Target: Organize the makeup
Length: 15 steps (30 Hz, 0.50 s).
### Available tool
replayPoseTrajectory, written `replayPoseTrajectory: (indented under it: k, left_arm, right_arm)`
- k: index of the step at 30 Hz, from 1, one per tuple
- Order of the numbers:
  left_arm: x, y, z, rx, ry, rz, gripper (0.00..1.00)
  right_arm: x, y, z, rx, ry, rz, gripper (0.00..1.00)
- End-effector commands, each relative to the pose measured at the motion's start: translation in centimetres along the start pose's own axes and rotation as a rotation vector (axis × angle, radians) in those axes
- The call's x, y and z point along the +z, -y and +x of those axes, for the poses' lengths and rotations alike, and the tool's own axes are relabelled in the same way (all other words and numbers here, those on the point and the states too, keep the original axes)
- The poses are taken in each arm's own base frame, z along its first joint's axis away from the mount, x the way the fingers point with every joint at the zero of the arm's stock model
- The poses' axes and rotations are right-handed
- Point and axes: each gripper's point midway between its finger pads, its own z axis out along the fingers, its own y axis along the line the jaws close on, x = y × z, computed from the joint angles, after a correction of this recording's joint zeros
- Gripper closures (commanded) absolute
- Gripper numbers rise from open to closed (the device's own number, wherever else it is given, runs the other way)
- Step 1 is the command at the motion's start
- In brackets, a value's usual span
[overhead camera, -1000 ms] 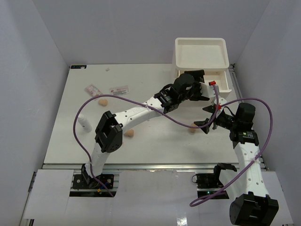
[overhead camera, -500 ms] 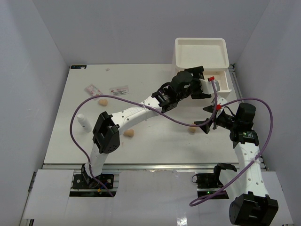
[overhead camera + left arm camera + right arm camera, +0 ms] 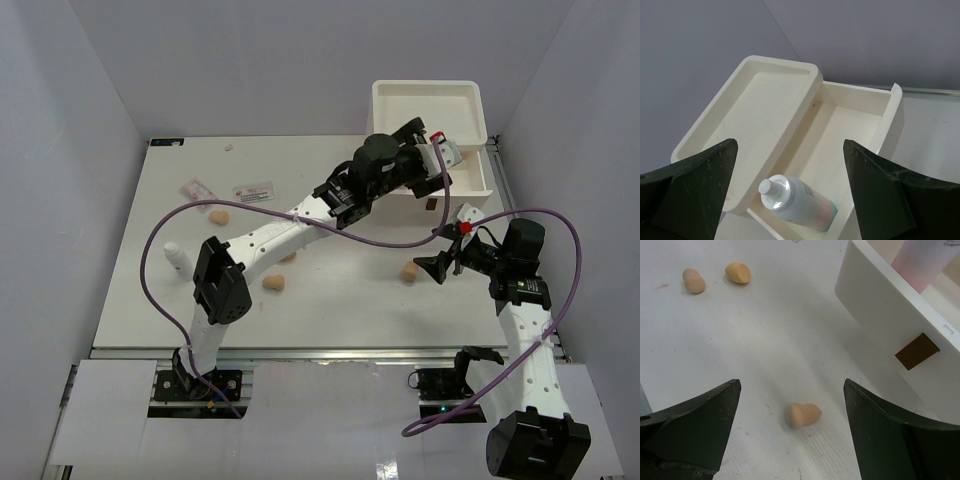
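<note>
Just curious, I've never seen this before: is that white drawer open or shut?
Open. The drawer juts out from under the tray top, its inside exposed, with a white bottle lying on its side in it.

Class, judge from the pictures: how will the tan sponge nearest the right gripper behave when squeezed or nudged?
The sponge looks soft and matte, so it will probably squash yet grip well. Its rounded egg shape, lying on its side, suggests it may roll if nudged.

Right wrist cam | I see my right gripper [image 3: 790, 385] spread wide | tan sponge [image 3: 803, 415] on the table [image 3: 790, 330] between the fingers, touching neither | second sponge [image 3: 693, 280] and third sponge [image 3: 738, 273] side by side, top left | drawer wall [image 3: 880, 305] at right, with a brown patch [image 3: 916, 351] | pinkish bottle [image 3: 925, 262] inside
</note>
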Motion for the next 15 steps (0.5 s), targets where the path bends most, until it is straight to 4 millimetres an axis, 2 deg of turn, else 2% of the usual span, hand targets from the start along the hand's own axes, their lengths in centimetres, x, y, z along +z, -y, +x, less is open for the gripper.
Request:
replayPoseTrajectory:
  k: [1, 4, 6, 8, 10, 12, 15]
  left_arm:
    - [-3.1, -6.7, -6.1, -0.175, 0.137, -0.132, 0.02]
    - [-4.6, -8.2, -7.7, -0.31, 0.196, -0.122, 0.02]
    - [-6.4, -9.9, -8.1, -0.393, 0.225, -0.129, 0.02]
    - [-8.5, -10.8, -8.3, -0.466, 0.239, -0.123, 0.02]
    - [-10.5, -12.0, -7.5, -0.581, 0.234, -0.126, 0.02]
    - [-12.9, -12.4, -6.1, -0.68, 0.203, -0.116, 0.02]
    - [-18.4, -12.6, -3.5, -0.804, 0.162, -0.144, 0.02]
  right_arm:
    - [-0.2, 0.2, -1.5, -0.035, 0.033, -0.006, 0.1]
    - [-0.2, 0.0, -1.5, -0.032, 0.034, -0.013, 0.1]
    - [-0.1, -0.2, -1.6, -0.036, 0.041, -0.025, 0.1]
    - [-0.1, -0.8, -1.7, -0.039, 0.058, -0.058, 0.1]
    - [-0.1, -2.1, -2.1, -0.044, 0.094, -0.123, 0.1]
    - [-0.1, -3.0, -2.3, -0.047, 0.116, -0.169, 0.09]
    - [0.0, -3.4, -2.3, -0.029, 0.131, -0.206, 0.05]
